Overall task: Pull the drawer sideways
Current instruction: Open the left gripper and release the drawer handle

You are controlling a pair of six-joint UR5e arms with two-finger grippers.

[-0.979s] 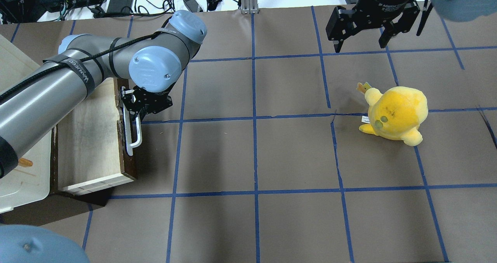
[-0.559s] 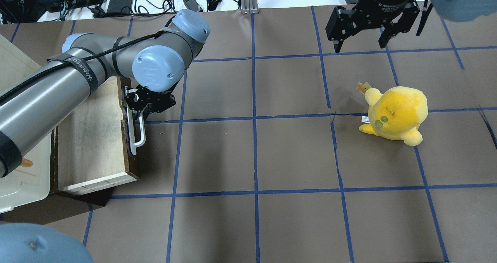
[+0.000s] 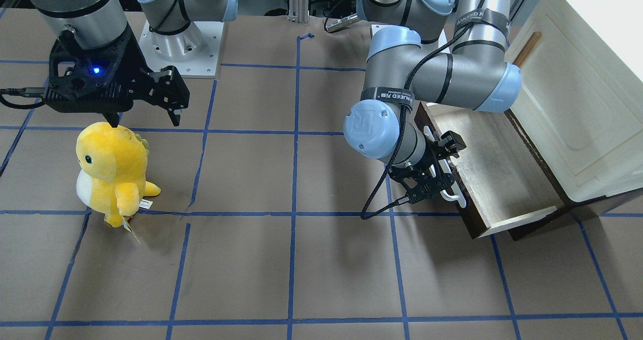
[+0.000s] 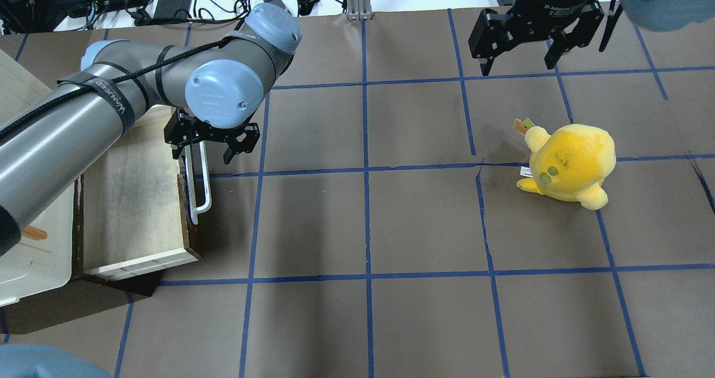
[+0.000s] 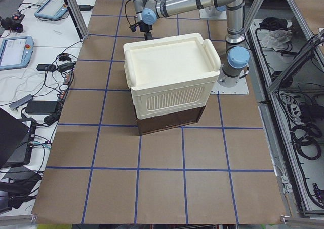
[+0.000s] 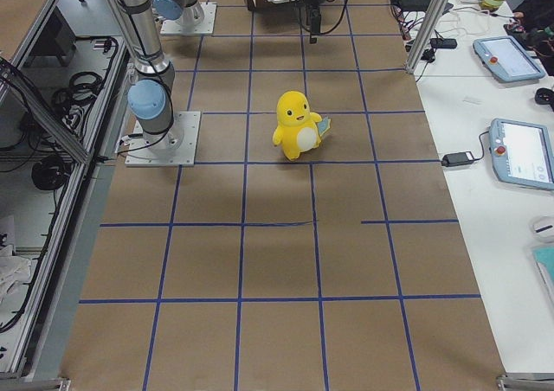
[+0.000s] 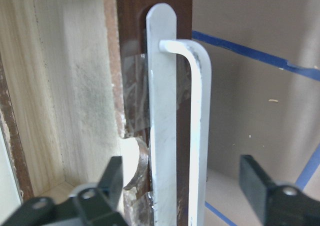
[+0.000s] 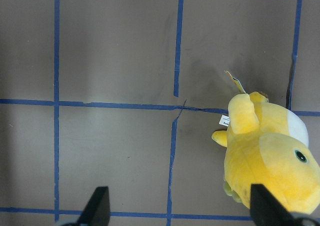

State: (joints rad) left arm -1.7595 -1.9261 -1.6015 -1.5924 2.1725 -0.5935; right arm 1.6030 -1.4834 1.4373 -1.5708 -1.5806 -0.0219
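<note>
Left wrist-mounted view: left gripper [image 7: 182, 173] astride long white bar handle [image 7: 202, 126].
We log fingers [image 7: 112, 178] spread, clamping nothing, having just released the bar; shallow dark-fronted wooden drawer [image 4: 134, 199] juts from the cream-white plastic case [image 4: 33, 255]; right gripper [image 4: 518, 65] spread, idle.

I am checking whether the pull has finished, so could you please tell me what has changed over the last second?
The left gripper opened its jaws and let go of the white handle, which now stands free between them. Just before that, the drawer slid slightly farther out of the cream case, towards the table's middle. The right gripper and the yellow plush stayed put.
</note>
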